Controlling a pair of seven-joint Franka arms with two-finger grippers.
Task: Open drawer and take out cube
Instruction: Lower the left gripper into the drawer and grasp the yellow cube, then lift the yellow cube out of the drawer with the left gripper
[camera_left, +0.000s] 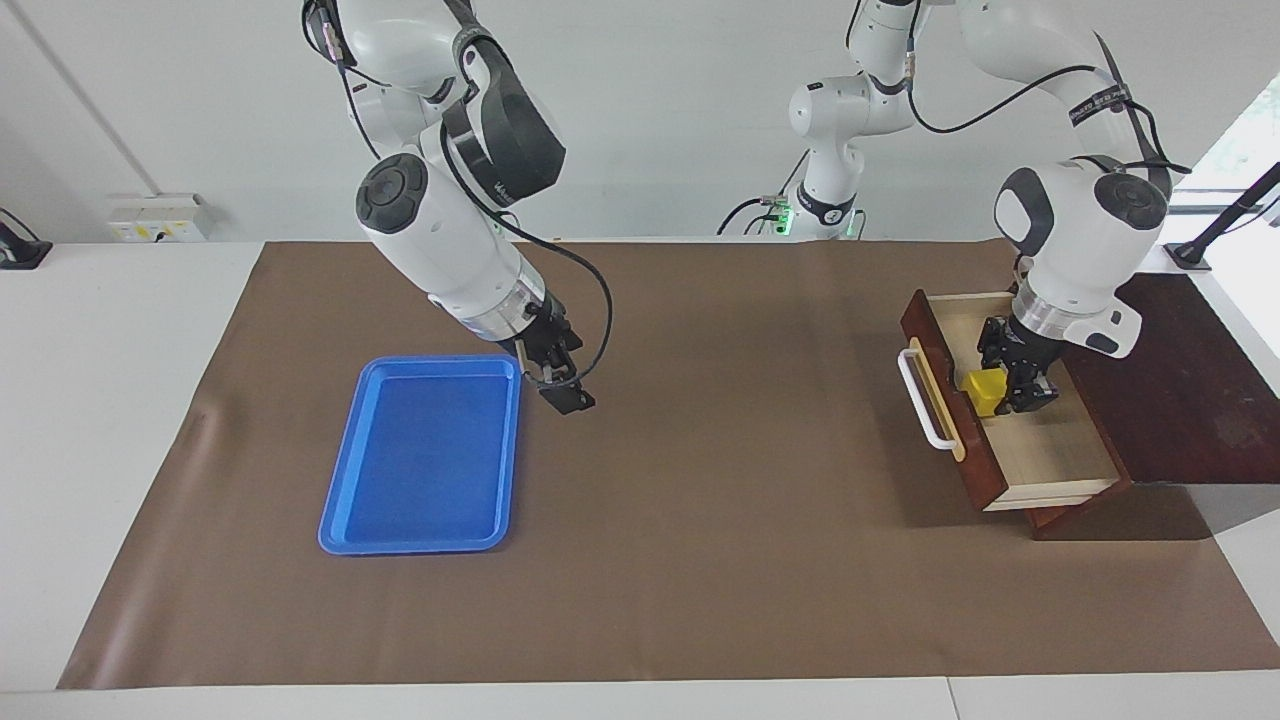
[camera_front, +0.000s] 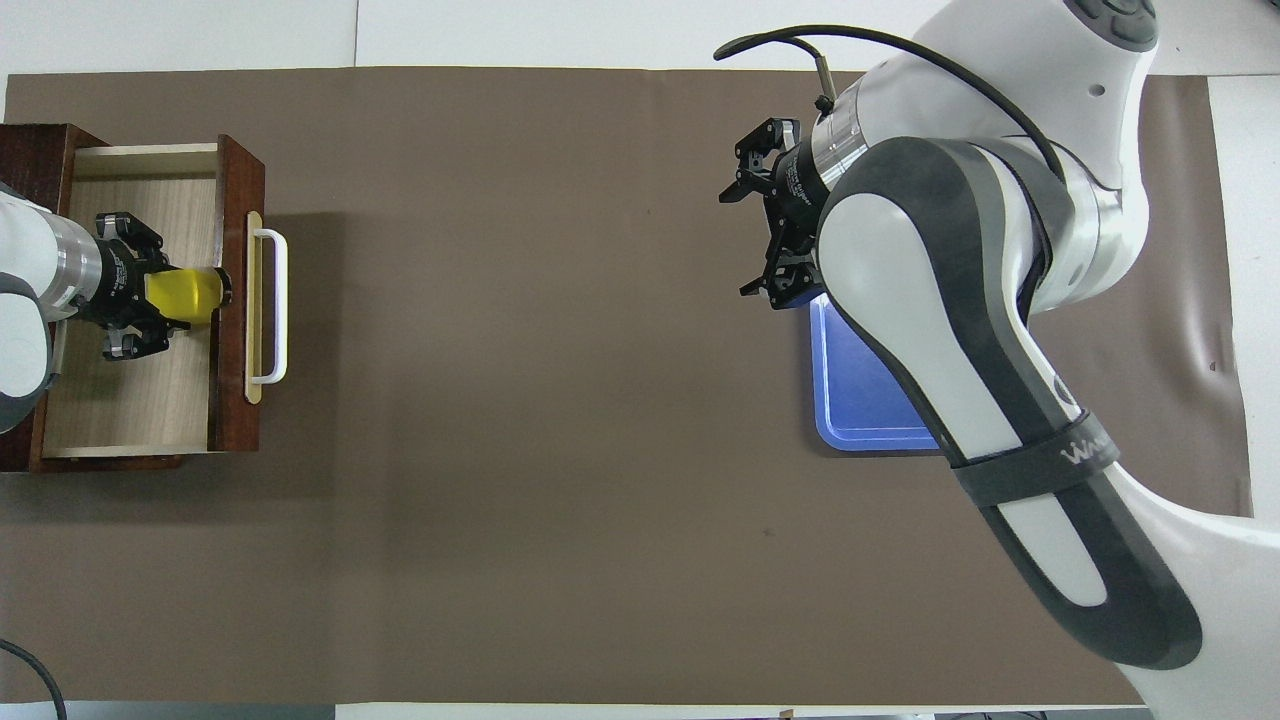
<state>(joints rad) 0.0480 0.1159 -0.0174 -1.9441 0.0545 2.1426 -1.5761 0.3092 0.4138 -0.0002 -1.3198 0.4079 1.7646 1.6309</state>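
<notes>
I have the drawer (camera_left: 1010, 400) pulled well out of its box at the left arm's end of the desk (camera_left: 700, 560), and the cube (camera_left: 985, 392) sits inside it, close against the inner face of the drawer front. My left claw (camera_left: 1010, 385) is down in the drawer with its fingers on either side of the cube; in the overhead view the fingers look drawn in against the yellow faces, so I read it as gripping the cube, though I cannot confirm how firm the hold is. My main worry is that front panel: the cube is so near it that a lift with any drift toward the handle (camera_left: 918, 398) could catch a fingertip or the cube's edge on the wood, twisting the cube out of the grip or dragging the drawer along. A shallow grip high on the cube is the other risk, since a smooth block can rotate and drop back into the drawer once it leaves the floor. I would raise it straight up until it clears the rim before moving sideways. My right claw (camera_left: 560, 385) waits with its fingers apart above the desk just beside the blue tray (camera_left: 420, 455), holding nothing and well apart from the drawer, so I expect no interference from it.
</notes>
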